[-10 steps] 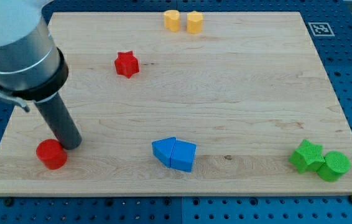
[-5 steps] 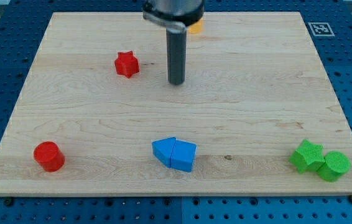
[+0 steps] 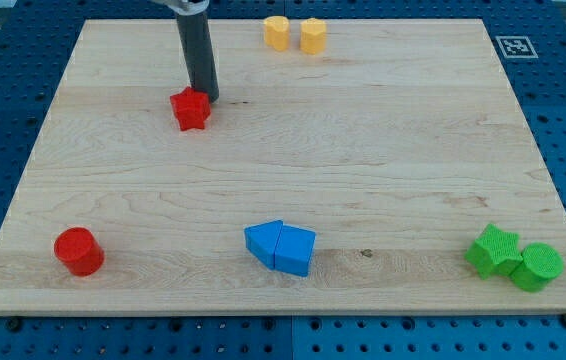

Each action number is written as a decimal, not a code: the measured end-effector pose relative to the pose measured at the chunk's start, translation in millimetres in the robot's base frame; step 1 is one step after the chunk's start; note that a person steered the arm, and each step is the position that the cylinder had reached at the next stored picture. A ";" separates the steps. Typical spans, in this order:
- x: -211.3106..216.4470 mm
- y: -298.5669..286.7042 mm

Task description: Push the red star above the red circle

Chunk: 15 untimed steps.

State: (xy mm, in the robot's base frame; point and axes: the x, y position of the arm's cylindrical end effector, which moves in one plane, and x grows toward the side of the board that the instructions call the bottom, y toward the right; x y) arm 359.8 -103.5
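Hand: none, my tip [image 3: 206, 98] touching red star [image 3: 191, 110] | wooden board [image 3: 383, 170]

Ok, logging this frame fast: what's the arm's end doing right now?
No claw, only a rod: my tip sits against the red star's upper right, holding nothing. The red circle lies far below-left.

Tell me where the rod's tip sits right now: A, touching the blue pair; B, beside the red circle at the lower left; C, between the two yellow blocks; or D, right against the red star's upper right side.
D: my tip sits against the upper right edge of the red star, far from the red circle.
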 end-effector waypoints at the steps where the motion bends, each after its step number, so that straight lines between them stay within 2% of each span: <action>1: 24.1 0.0; 2: 37.0 -6.7; 4: 24.6 -38.2; 9: 168.0 -41.6; 11: 161.5 -41.0; 12: 136.3 -41.0; 13: 129.3 -41.4; 15: 165.1 -50.3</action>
State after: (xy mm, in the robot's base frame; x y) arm 524.9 -153.9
